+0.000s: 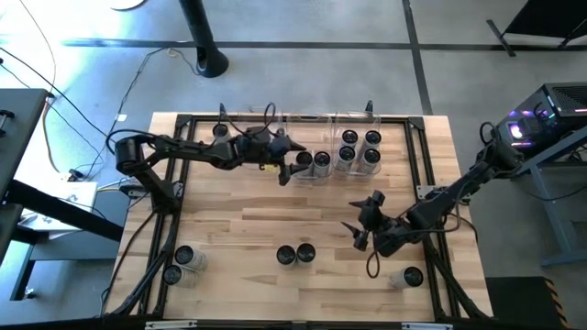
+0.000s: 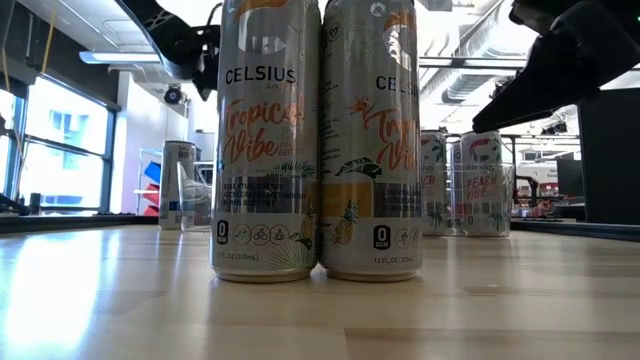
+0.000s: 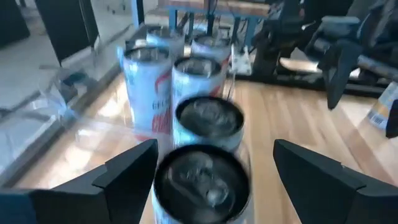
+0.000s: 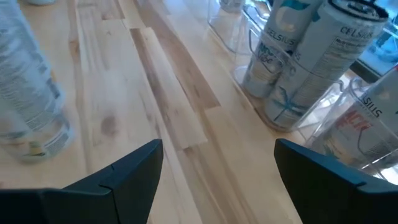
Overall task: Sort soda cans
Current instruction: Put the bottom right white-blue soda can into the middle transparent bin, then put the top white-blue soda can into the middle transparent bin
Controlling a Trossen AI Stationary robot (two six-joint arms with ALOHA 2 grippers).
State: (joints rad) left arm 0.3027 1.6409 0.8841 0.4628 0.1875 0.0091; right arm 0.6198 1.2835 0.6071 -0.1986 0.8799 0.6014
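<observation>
We see counter (image 1: 303, 220) from overhead; low camera sits level, close behind two cans (image 2: 315, 140); wrist cameras look past own fingers toward bins (image 4: 280, 81).

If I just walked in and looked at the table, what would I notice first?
Probably the two tall Celsius cans standing side by side near the table's front edge, filling the low view. Then the left tool, fingers spread over two cans in a clear bin at the back. Beside it, four more cans stand in a bin, and the right tool hangs open mid-table.
</observation>
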